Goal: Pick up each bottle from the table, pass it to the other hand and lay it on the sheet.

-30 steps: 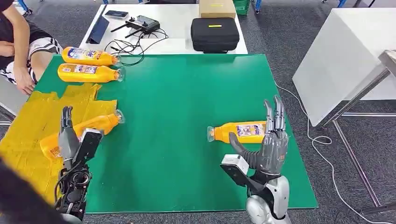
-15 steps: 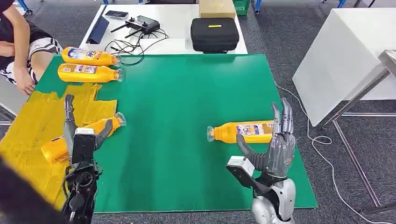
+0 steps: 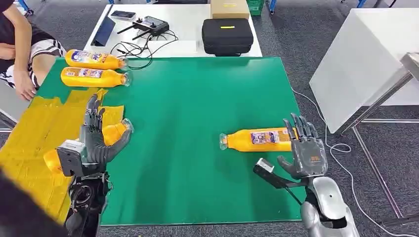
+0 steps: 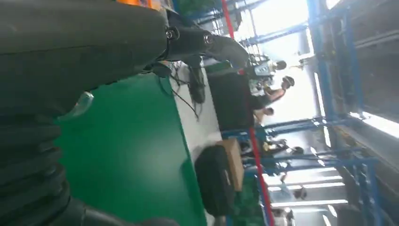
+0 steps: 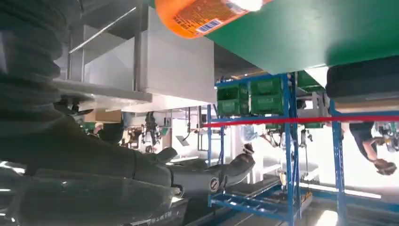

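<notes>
So both hands are empty with fingers spread: right hand (image 3: 307, 157) sits just beside the base of the orange bottle (image 3: 257, 139) on the green mat (image 3: 197, 103), left hand (image 3: 96, 140) hovers over another bottle (image 3: 112, 132) lying on the yellow sheet (image 3: 34, 133).

A black case (image 3: 227, 36) sits on the white table (image 3: 190, 22) beyond the green mat, a cardboard box (image 3: 230, 8) just behind it, with a controller (image 3: 149, 24), tablet (image 3: 104, 31), phone (image 3: 123, 15) and cables (image 3: 136, 49); a seated person (image 3: 17, 47) at far left
</notes>
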Tool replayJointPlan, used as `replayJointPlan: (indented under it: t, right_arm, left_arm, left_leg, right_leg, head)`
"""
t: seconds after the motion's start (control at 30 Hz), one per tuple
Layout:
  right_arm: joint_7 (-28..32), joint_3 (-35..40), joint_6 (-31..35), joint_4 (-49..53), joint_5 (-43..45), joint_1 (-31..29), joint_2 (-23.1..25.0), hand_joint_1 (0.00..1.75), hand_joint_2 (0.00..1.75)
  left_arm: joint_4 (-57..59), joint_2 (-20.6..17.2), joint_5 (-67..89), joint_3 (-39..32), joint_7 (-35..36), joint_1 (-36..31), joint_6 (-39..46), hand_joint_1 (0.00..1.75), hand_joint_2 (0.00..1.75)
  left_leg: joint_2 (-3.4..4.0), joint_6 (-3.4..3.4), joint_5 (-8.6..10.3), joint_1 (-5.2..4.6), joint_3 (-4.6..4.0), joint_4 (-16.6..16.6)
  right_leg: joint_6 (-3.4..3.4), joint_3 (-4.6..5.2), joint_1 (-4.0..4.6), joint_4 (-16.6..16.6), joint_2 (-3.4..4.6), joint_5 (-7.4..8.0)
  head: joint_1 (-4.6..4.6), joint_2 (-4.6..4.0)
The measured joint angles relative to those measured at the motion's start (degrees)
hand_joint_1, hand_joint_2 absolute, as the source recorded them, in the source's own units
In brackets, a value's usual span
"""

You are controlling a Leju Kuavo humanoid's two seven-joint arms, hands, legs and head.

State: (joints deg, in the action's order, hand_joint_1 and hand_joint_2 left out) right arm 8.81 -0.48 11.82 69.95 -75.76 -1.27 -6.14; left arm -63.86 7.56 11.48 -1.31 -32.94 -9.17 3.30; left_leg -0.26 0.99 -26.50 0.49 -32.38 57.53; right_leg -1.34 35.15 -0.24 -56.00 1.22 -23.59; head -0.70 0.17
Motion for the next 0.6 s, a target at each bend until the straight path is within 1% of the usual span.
replayJointPlan:
  t: [0.13,0.27,0.47,0.6]
  right_arm:
    - [2.75,-0.72,0.42,-7.30,2.23,-5.92,-1.38,0.00,1.75]
    - [4.29,-0.70,0.35,-14.59,2.91,-11.97,-1.86,0.00,1.75]
    - [5.67,-0.66,0.63,-21.08,3.33,-16.27,-1.99,0.00,1.75]
    - [6.06,-0.35,1.51,-26.95,3.33,-20.19,-1.36,0.00,1.75]
  left_arm:
    - [-1.09,0.18,-1.95,0.50,-0.02,-0.06,-0.83,0.00,1.75]
    - [-1.49,0.55,-2.35,0.57,-0.02,-0.31,-0.83,0.00,1.75]
    - [-1.55,0.72,-3.66,0.59,0.00,-0.37,-1.38,0.00,1.75]
    - [-1.55,0.83,-5.71,0.55,-0.04,-0.89,-2.38,0.00,1.75]
  left_leg:
    - [0.01,0.08,0.09,0.00,0.04,0.01]
    - [0.00,0.09,0.14,0.00,0.06,0.01]
    - [-0.01,0.09,0.14,0.03,-0.01,0.01]
    - [-0.01,0.09,0.14,0.03,-0.02,0.01]
  right_leg:
    - [0.01,-0.01,0.02,0.00,-0.02,0.01]
    - [0.01,-0.01,0.04,-0.02,-0.02,0.03]
    - [0.01,0.00,0.06,-0.06,-0.03,0.02]
    - [0.01,0.00,0.05,-0.05,-0.03,0.02]
  head:
    - [0.00,0.00]
    - [-0.02,0.00]
    - [-0.02,0.00]
    - [0.00,0.00]
